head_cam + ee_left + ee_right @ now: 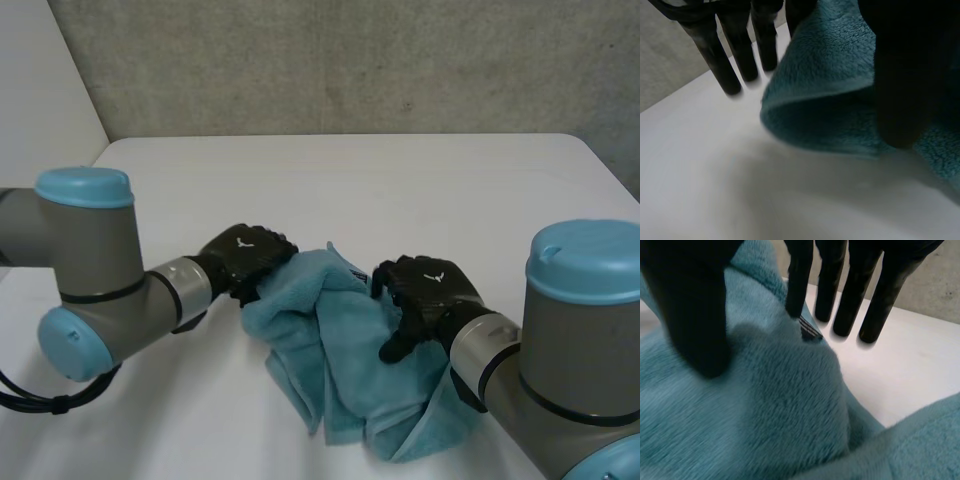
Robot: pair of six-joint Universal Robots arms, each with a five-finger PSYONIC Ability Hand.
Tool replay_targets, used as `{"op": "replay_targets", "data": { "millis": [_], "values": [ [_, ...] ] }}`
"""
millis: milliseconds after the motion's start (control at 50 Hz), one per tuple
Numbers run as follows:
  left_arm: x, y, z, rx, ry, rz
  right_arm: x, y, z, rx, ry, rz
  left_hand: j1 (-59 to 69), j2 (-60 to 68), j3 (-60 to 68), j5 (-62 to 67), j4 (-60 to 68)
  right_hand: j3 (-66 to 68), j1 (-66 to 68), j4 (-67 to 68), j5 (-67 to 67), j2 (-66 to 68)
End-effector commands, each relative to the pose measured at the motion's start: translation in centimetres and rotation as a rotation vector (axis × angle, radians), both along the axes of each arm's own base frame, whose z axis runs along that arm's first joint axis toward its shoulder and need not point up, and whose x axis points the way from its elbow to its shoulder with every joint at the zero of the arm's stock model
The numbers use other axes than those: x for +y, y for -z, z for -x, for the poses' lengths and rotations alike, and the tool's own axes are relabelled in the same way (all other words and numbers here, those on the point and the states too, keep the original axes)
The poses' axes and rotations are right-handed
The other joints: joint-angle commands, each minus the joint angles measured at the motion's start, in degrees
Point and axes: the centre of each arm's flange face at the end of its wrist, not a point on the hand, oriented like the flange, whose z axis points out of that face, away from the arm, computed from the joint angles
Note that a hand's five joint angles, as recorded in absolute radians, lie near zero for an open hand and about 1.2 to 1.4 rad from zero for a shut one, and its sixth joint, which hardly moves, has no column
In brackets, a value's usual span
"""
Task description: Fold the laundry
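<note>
Much bare white table (pixel 400 180) lies open beyond the crumpled teal terry towel (pixel 340 350) at its near side. My left hand (pixel 245 255) pinches the towel's left fold, and my right hand (pixel 430 290) pinches its middle. My right wrist view catches a small dark striped tag (pixel 810 330) by one fingertip.

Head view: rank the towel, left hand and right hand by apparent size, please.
Largest: teal towel, clearly.
Then: right hand and left hand look about alike. The right seems nearer the camera, so I won't rank them.
</note>
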Motion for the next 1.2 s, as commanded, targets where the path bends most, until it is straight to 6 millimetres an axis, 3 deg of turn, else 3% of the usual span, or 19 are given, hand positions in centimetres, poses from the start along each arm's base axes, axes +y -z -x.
{"op": "replay_targets", "data": {
  "millis": [20, 100, 140, 200, 260, 320, 380, 400, 460, 520, 620, 640, 660, 700, 780, 920, 1060, 1140, 1200],
  "values": [
    [0.2, -0.1, 1.2, 0.046, 0.012, 0.044, -0.5, 0.0, 0.0, -0.001, 0.008, 0.021, 46.49, 47.35, 48.38, 48.07, 48.18, 46.71, 49.82, 46.75, 47.71, 46.53],
    [0.0, -3.0, 0.9, 0.111, -0.059, 0.091, -0.9, -3.2, 0.6, -0.049, 0.025, 0.113, 54.59, 55.45, 56.48, 56.17, 56.28, 46.71, 49.82, 46.75, 47.71, 46.53],
    [0.8, -6.0, 0.0, 0.17, -0.117, 0.124, -2.2, -6.4, 1.8, -0.082, 0.074, 0.215, 54.59, 55.45, 56.48, 56.17, 56.28, 46.71, 49.82, 46.75, 47.71, 46.53],
    [1.8, -8.2, -0.6, 0.208, -0.141, 0.157, -4.6, -10.3, 4.3, -0.105, 0.168, 0.346, 54.59, 55.45, 56.48, 56.17, 56.28, 46.71, 49.82, 46.75, 47.71, 46.53],
    [4.9, -13.8, -1.8, 0.31, -0.139, 0.264, -6.2, -13.5, 5.7, -0.124, 0.193, 0.442, 54.59, 55.45, 56.48, 56.17, 56.28, 46.71, 49.82, 46.75, 47.71, 46.53],
    [7.0, -16.1, -2.5, 0.379, -0.129, 0.303, -7.1, -15.3, 5.9, -0.138, 0.161, 0.466, 54.59, 55.45, 56.48, 56.17, 56.28, 46.71, 49.82, 46.75, 47.71, 46.53],
    [8.2, -16.5, -2.9, 0.441, -0.135, 0.271, -8.6, -13.9, 5.3, -0.123, 0.136, 0.402, 54.59, 55.45, 56.48, 56.17, 56.28, 46.71, 49.82, 46.75, 47.71, 46.53],
    [8.3, -16.2, -2.9, 0.448, -0.135, 0.252, -10.3, -11.8, 4.7, -0.104, 0.125, 0.341, 54.59, 55.45, 56.48, 56.17, 56.28, 46.71, 49.82, 46.75, 47.71, 46.53],
    [8.6, -15.6, -2.6, 0.458, -0.131, 0.215, -12.5, -9.5, 3.9, -0.085, 0.123, 0.29, 54.59, 55.45, 56.48, 56.17, 56.28, 46.71, 49.82, 46.75, 47.71, 46.53],
    [9.5, -12.9, -0.8, 0.425, -0.091, 0.121, -14.9, -6.8, 2.8, -0.065, 0.125, 0.247, 54.59, 55.45, 56.48, 56.17, 56.28, 46.71, 49.82, 46.75, 47.71, 46.53],
    [8.0, -9.0, 0.7, 0.335, -0.141, 0.053, -17.6, -3.5, 2.4, -0.002, 0.173, 0.205, 54.59, 55.45, 56.48, 56.17, 56.28, 46.71, 49.82, 46.75, 47.71, 46.53],
    [7.2, -8.0, 0.9, 0.306, -0.174, 0.052, -17.7, -2.9, 2.4, 0.017, 0.195, 0.183, 54.59, 55.45, 56.48, 56.17, 56.28, 18.12, 21.23, 18.16, 19.13, 17.95],
    [6.5, -7.1, 1.1, 0.281, -0.204, 0.058, -17.8, -2.8, 2.6, 0.025, 0.208, 0.175, 54.59, 55.45, 56.48, 56.17, 56.28, 2.52, 5.63, 2.56, 3.52, 2.34],
    [6.3, -6.8, 1.2, 0.269, -0.212, 0.061, -17.1, -3.7, 2.7, 0.027, 0.229, 0.178, 54.59, 55.45, 56.48, 56.17, 56.28, -13.74, -10.63, -13.7, -12.74, -13.92],
    [4.9, -5.6, 1.0, 0.208, -0.255, 0.084, -14.6, -6.5, 3.3, 0.013, 0.23, 0.207, 54.59, 55.45, 56.48, 56.17, 56.28, -18.82, -15.7, -18.78, -17.81, -18.99],
    [3.8, -5.1, 0.5, 0.203, -0.278, 0.111, -9.0, -8.2, 5.1, 0.01, 0.228, 0.197, 54.59, 55.45, 56.48, 56.17, 56.28, -18.84, -15.73, -18.8, -17.83, -19.01],
    [4.1, -4.2, 0.3, 0.182, -0.276, 0.098, -4.9, -5.4, 5.8, -0.047, 0.237, 0.075, 51.58, 52.45, 53.48, 53.17, 53.27, -19.01, -15.89, -18.96, -18.0, -19.18],
    [4.3, -3.9, 0.2, 0.171, -0.278, 0.087, -2.9, -3.0, 5.6, -0.098, 0.245, -0.036, 15.04, 15.91, 16.94, 16.63, 16.73, -20.01, -16.9, -19.97, -19.01, -20.19],
    [4.3, -3.8, 0.1, 0.167, -0.277, 0.087, -1.1, -1.2, 5.3, -0.107, 0.237, -0.117, 13.4, 14.26, 15.29, 14.98, 15.09, -20.18, -17.07, -20.14, -19.18, -20.35]
  ]
}}
